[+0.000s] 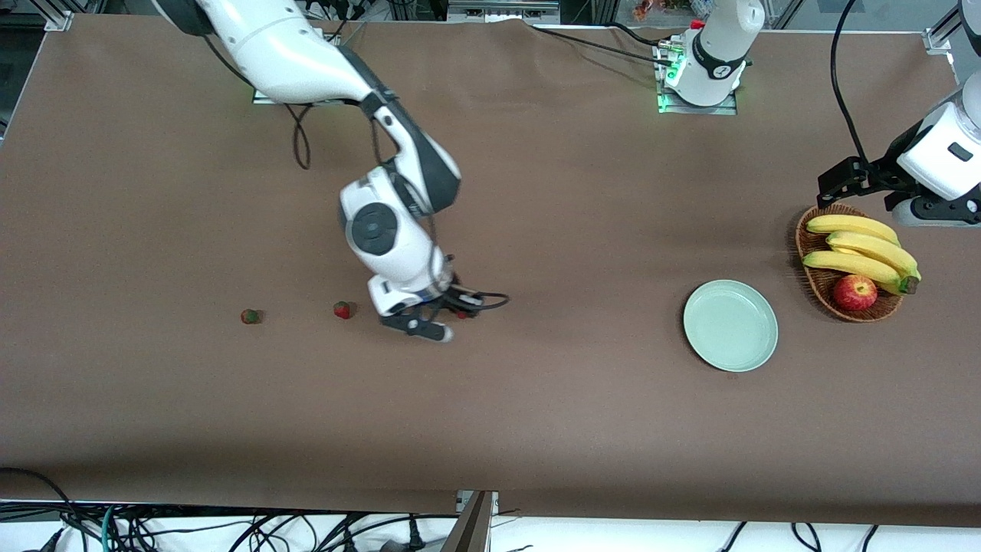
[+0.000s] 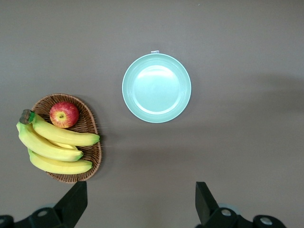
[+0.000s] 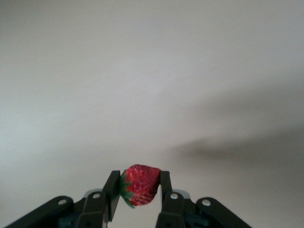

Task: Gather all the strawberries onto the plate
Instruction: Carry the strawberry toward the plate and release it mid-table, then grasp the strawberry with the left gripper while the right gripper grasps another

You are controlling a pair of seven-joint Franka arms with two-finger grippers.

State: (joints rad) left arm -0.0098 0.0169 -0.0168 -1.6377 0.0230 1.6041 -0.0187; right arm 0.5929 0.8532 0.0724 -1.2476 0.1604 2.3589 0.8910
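My right gripper [image 1: 452, 310] is low over the middle of the table, shut on a red strawberry [image 3: 140, 184] with a green leafy top; the berry shows as a red speck in the front view [image 1: 462, 313]. Two more strawberries [image 1: 342, 310] [image 1: 250, 316] lie on the table toward the right arm's end. The pale mint-green plate [image 1: 730, 325] lies bare toward the left arm's end and also shows in the left wrist view [image 2: 156, 88]. My left gripper [image 2: 141, 202] is open, holds nothing and hangs high above the table beside the basket.
An oval wicker basket [image 1: 820, 285] with bananas [image 1: 862, 249] and a red apple [image 1: 854, 292] stands beside the plate at the left arm's end of the table. The basket [image 2: 90, 128] also shows in the left wrist view. A brown cloth covers the table.
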